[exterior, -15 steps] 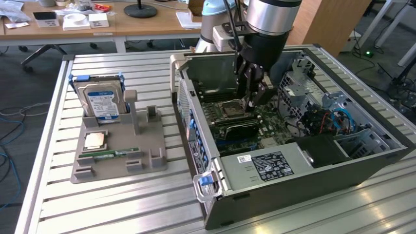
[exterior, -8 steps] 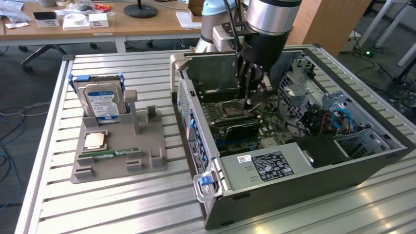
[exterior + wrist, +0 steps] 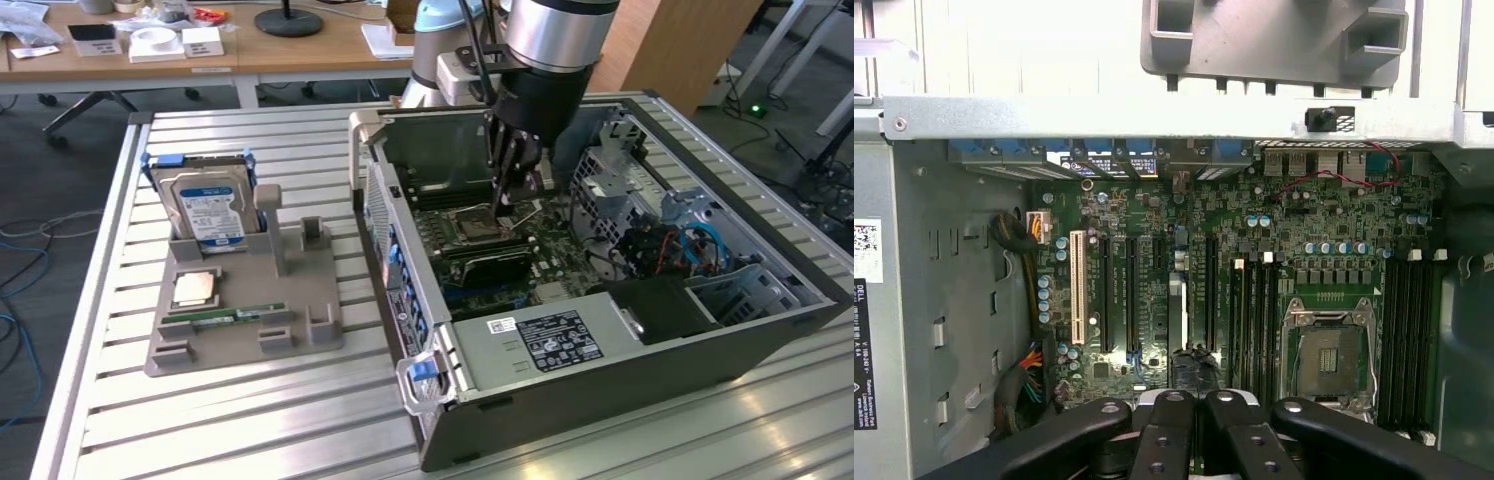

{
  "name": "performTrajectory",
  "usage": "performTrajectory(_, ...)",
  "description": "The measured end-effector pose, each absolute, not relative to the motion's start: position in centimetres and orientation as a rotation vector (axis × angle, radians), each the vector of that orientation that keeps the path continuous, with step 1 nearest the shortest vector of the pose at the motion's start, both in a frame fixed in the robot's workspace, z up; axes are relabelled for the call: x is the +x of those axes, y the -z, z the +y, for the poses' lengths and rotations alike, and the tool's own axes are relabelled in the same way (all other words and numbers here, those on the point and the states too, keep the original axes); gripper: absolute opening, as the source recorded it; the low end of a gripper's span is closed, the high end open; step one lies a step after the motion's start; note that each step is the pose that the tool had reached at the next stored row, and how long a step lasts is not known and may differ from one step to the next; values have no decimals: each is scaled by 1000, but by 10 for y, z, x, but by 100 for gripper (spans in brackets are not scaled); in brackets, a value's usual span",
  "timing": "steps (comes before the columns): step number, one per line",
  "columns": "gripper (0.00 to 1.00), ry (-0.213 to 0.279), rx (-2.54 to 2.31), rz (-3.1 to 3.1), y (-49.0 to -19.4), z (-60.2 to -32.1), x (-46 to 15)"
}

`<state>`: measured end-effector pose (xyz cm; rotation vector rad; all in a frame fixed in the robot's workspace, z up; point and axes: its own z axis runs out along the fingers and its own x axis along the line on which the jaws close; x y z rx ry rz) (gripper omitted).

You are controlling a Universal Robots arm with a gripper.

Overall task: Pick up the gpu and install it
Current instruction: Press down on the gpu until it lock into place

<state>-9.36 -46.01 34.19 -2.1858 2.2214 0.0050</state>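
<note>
Gpu (image 3: 491, 264) standing on edge in a motherboard (image 3: 534, 262) slot inside the open computer case (image 3: 627, 360), dark face toward the near side, next to the RAM slots and just in front of the CPU socket (image 3: 475, 223). Gripper (image 3: 511, 205) down inside the case above the card, fingers (image 3: 1164, 425) pressed together, nothing visibly clamped between them; contact with the card cannot be told. Grey parts stand (image 3: 240, 330) on the exterior view's left, carrying hard drive (image 3: 207, 212) and RAM stick (image 3: 220, 317).
</note>
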Motion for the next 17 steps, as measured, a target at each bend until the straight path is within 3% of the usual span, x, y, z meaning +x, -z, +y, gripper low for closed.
performTrajectory(1, 11, -5, -2186, 2221, -342, -460, -94)
performTrajectory(17, 11, -4, -2186, 2222, -337, -460, -94)
